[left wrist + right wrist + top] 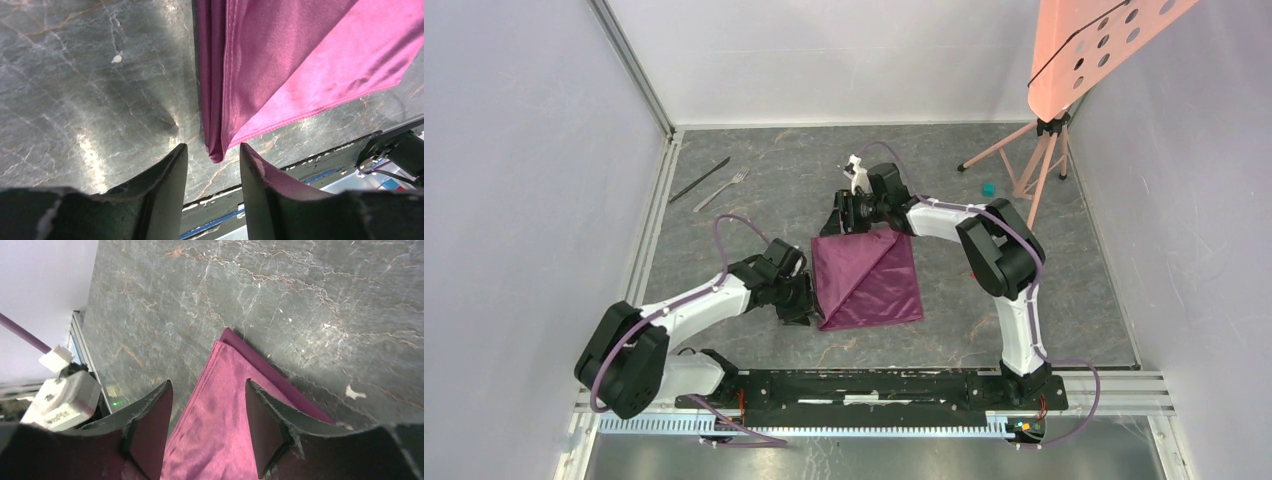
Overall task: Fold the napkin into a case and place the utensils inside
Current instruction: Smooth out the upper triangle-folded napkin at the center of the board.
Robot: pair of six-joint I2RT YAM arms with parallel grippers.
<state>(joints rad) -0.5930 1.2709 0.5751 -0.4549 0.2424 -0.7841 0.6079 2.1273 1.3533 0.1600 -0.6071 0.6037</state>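
The plum-purple napkin (869, 280) lies flat mid-table, folded into a rough square with a diagonal flap across it. My left gripper (809, 308) sits at its near-left corner. In the left wrist view the left gripper (214, 152) is open and the layered corner of the napkin (290, 60) lies on the table just past the tips, ungripped. My right gripper (844, 220) hovers at the far corner. The right wrist view shows the right gripper (207, 387) open, with the napkin (215, 425) lying loose below. The fork (736, 182) and dark knife (699, 180) lie at the far left.
A pink perforated panel on a tripod (1044, 150) stands at the far right, with a small teal cube (990, 188) by its legs. A metal rail (649, 230) borders the table's left side, and the arms' base bar (874, 385) runs along the near edge.
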